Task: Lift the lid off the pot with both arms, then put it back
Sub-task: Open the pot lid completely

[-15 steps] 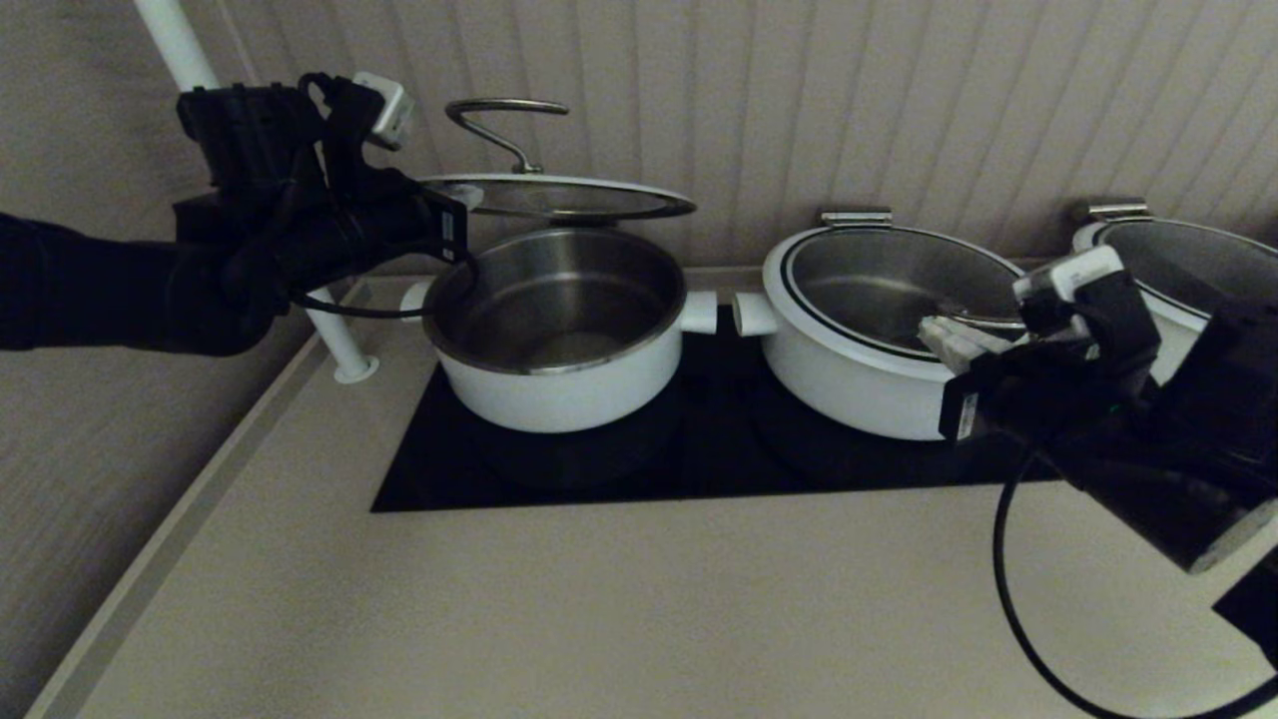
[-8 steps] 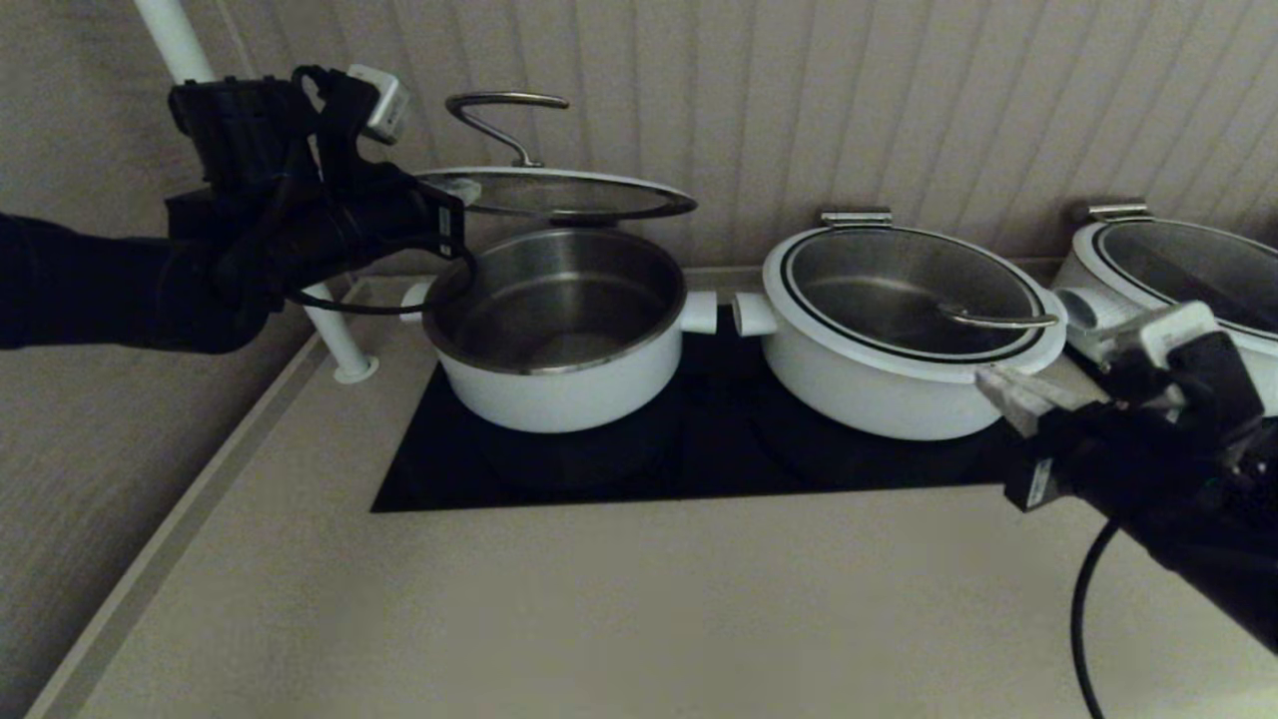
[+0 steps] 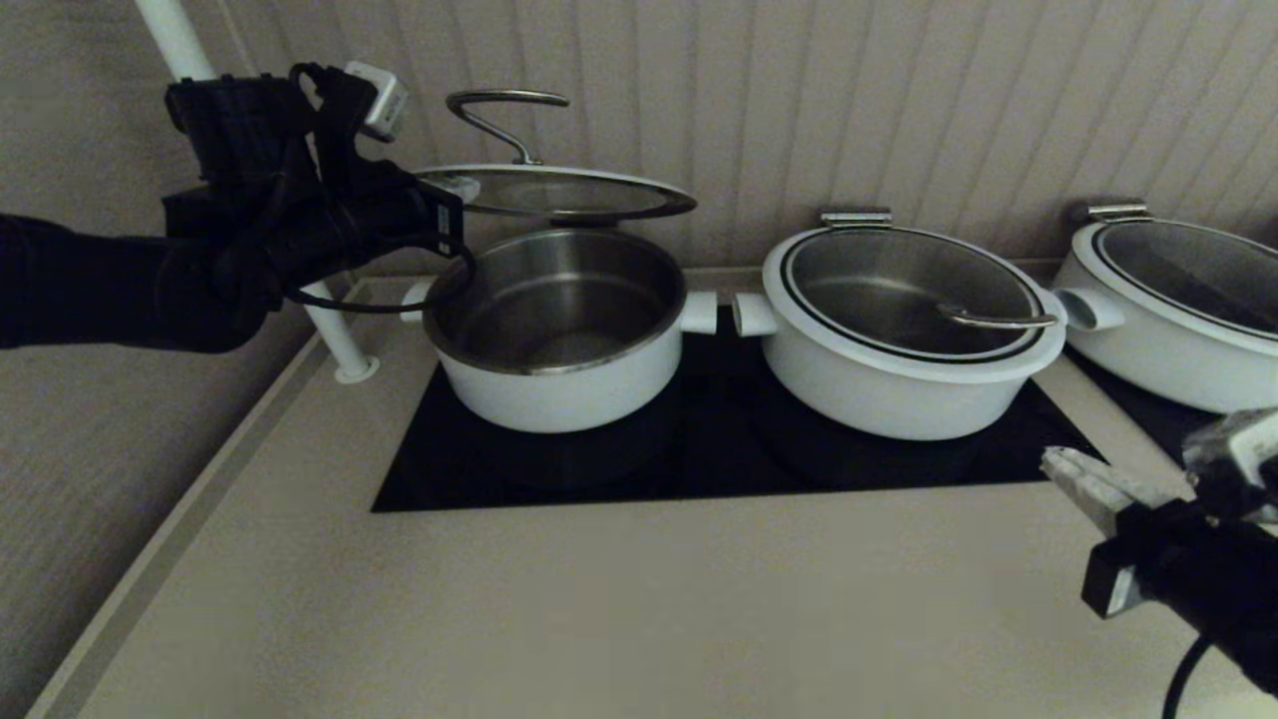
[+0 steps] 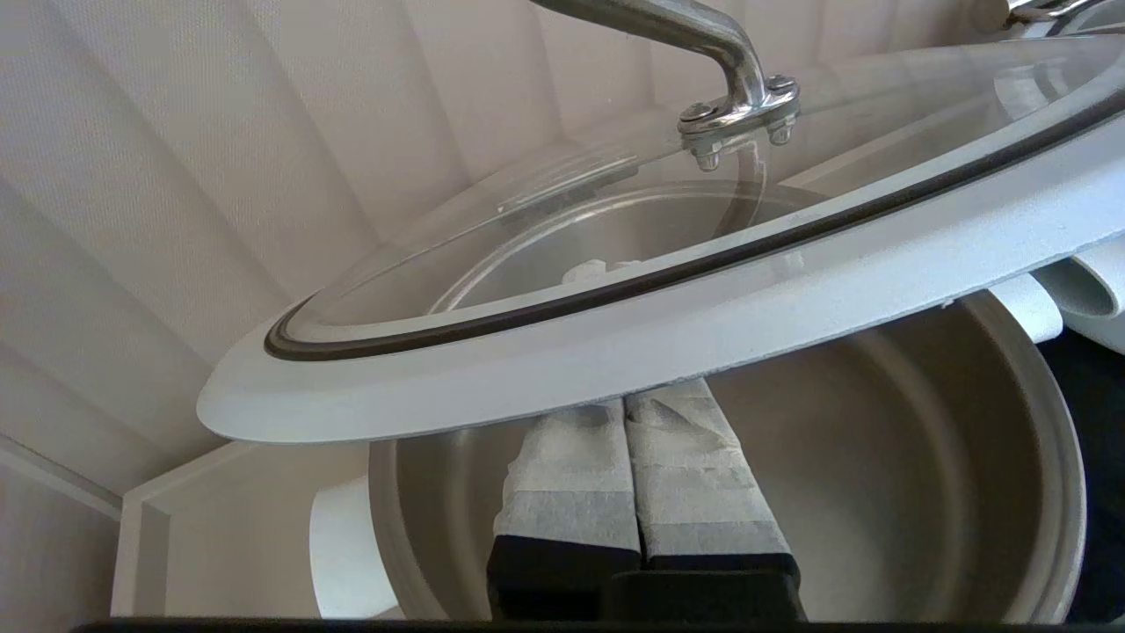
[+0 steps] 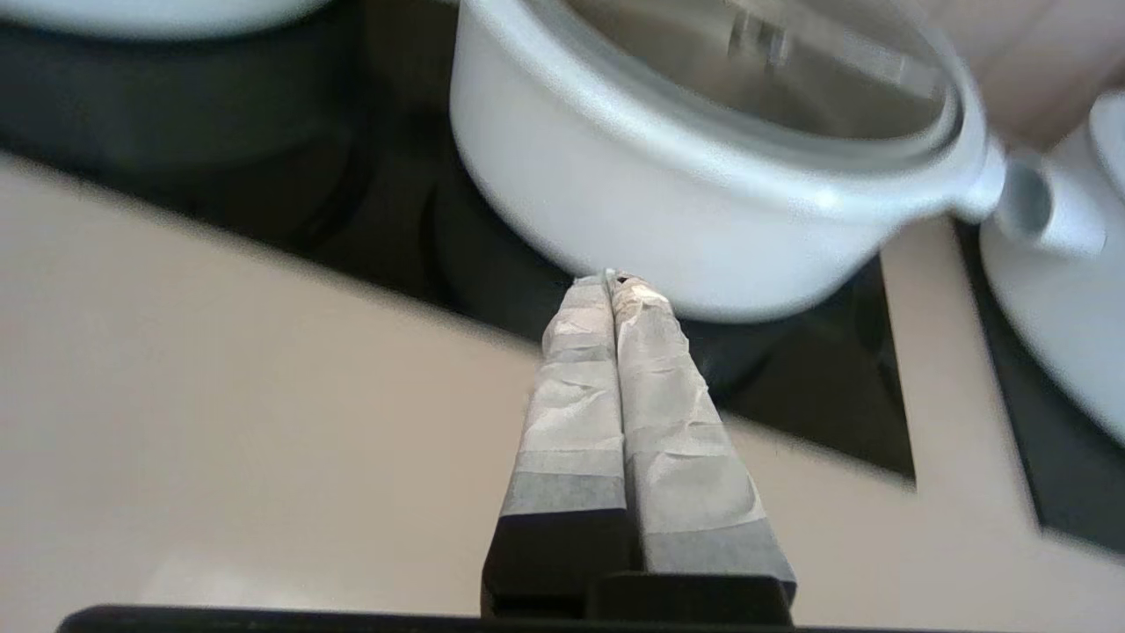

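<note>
The lid (image 3: pixel 559 192), glass with a white rim and a wire handle, hangs roughly level above the open pot (image 3: pixel 559 389) at the left of the black hob. My left gripper (image 3: pixel 459 188) is at the lid's left edge. In the left wrist view its two fingers (image 4: pixel 571 466) are pressed together under the lid's white rim (image 4: pixel 615 325), their tips showing through the glass, with the pot's steel inside (image 4: pixel 923 457) below. My right gripper (image 3: pixel 1053 461) is shut and empty, low over the counter at the front right, far from the lid. It points toward the middle pot (image 5: pixel 703 202).
A wider white pot (image 3: pixel 889 379) with its lid on stands to the right of the pot, handles nearly touching. Another lidded pot (image 3: pixel 1158 340) is at the far right. A white pole (image 3: pixel 334 340) rises at the back left. Beige counter (image 3: pixel 599 599) lies in front of the hob.
My right arm has pulled away from in front of the middle pot, down and to the right, toward the counter's front. The left gripper and lid have risen slightly.
</note>
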You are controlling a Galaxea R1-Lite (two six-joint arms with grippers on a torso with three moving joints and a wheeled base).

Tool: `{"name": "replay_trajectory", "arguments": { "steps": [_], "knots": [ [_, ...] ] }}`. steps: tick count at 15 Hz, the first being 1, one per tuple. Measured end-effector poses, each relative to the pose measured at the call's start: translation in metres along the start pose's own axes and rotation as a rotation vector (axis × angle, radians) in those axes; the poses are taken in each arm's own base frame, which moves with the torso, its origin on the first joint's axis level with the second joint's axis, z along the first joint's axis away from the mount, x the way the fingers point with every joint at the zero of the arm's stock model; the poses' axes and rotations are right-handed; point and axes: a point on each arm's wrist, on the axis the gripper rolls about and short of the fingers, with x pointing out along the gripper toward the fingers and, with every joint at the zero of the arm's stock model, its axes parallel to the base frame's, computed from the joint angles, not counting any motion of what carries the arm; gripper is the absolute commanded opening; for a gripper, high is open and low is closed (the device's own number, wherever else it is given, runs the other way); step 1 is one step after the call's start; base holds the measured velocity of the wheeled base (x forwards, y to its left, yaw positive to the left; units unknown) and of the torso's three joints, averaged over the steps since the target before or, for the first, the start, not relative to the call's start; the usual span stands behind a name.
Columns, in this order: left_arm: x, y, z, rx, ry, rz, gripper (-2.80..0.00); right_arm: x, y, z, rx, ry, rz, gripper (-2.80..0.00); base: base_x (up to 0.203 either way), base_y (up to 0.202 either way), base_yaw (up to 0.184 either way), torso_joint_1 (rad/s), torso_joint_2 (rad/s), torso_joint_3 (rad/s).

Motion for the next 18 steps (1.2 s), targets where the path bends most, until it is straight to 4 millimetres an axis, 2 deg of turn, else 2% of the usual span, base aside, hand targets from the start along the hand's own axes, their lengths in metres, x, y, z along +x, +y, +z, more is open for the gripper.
{"name": "replay_trajectory", "arguments": {
  "steps": [4,8,14,18],
  "knots": [
    [-0.001,0.000,0.001,0.000,-0.003,0.000,-2.80,-0.023,0.000,-0.016,-0.008,0.053,0.020,-2.80,0.000,0.000,0.000,0.000,0.00,0.000],
    [-0.001,0.001,0.004,0.002,-0.011,0.002,-2.80,-0.045,-0.003,-0.023,-0.002,0.105,0.041,-2.80,0.000,0.000,0.000,0.000,0.00,0.000],
    [0.000,0.001,0.005,0.003,-0.015,0.002,-2.80,-0.108,-0.010,-0.046,0.038,0.169,0.091,-2.80,0.000,0.000,0.000,0.000,0.00,0.000],
    [0.000,0.001,0.006,0.004,-0.020,0.003,-2.80,-0.143,-0.006,-0.071,0.097,0.177,0.282,-2.80,0.000,0.000,0.000,0.000,0.00,0.000]
  ]
}}
